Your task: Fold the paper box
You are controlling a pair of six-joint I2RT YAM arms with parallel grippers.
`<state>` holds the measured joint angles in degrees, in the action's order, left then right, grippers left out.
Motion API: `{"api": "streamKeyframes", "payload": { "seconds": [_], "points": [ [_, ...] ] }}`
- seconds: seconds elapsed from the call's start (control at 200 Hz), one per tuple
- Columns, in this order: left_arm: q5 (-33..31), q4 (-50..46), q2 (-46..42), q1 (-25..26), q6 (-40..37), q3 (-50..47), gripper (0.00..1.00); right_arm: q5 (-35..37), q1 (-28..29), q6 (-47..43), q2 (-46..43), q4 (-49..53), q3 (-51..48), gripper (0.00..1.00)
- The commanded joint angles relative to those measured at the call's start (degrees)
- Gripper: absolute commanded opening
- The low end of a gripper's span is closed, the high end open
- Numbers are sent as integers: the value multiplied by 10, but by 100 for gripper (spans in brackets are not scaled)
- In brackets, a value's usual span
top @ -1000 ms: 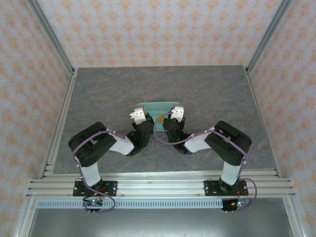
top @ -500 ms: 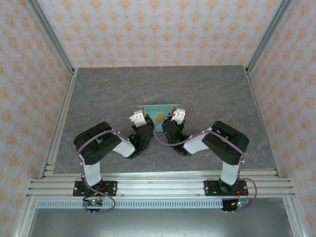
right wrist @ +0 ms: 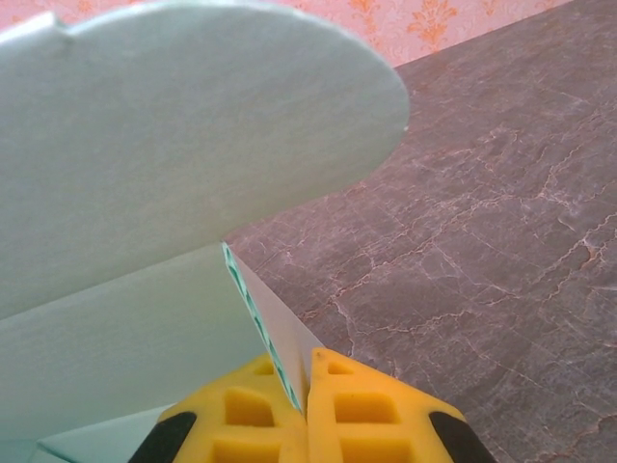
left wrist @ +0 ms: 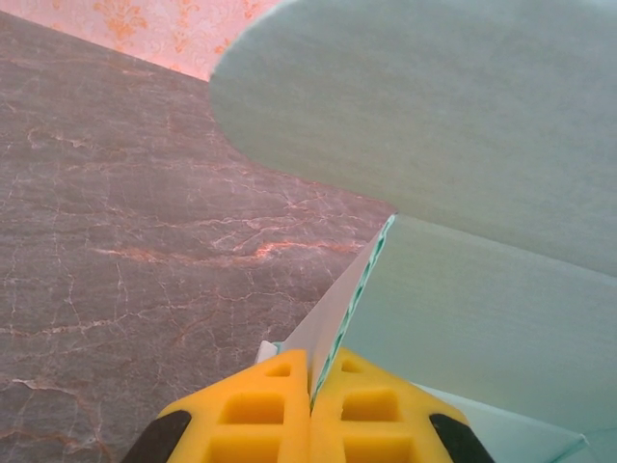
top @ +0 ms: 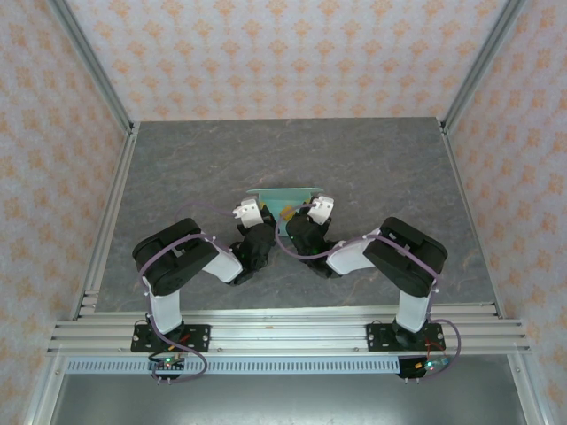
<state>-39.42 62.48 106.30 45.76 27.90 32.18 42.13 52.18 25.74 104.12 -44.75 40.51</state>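
The paper box [top: 282, 193] sits in the middle of the grey bench [top: 381, 168], between the two arms. It is not a box yet. The left gripper [left wrist: 310, 371] is pinched tight on a thin side wall [left wrist: 333, 313] of the mint card. The right gripper [right wrist: 301, 386] is pinched tight on the wall at the other side. A big round flap [left wrist: 434, 96] shows just past each pinch.

What could go wrong? The card is thin. If one arm pulls harder than the other, the card could tear or bend in the wrong spot. If the arms push toward each other too much, the middle could buckle. Each pinch is right at the edge of the card, so the card could slip out if an arm twists. Then that wall would flop down flat. The round flaps could also catch on a gripper and get creased.
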Motion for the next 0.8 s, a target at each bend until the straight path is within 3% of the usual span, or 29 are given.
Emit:
{"api": "streamKeyframes", "payload": {
  "seconds": [0.0,0.24,0.425,0.796],
  "points": [
    [-20,-73,14,-9,-18,-27,0,52,-7,30,-5,74,-9,1],
    [20,-73,10,-10,-40,-24,0,55,-12,-51,-12,57,-5,0],
    [20,-73,1,-8,-51,-25,0,17,-39,-100,-32,44,-8,0],
    [12,-73,21,-3,-49,-19,0,-26,-54,-111,-41,77,6,0]
  ]
}}
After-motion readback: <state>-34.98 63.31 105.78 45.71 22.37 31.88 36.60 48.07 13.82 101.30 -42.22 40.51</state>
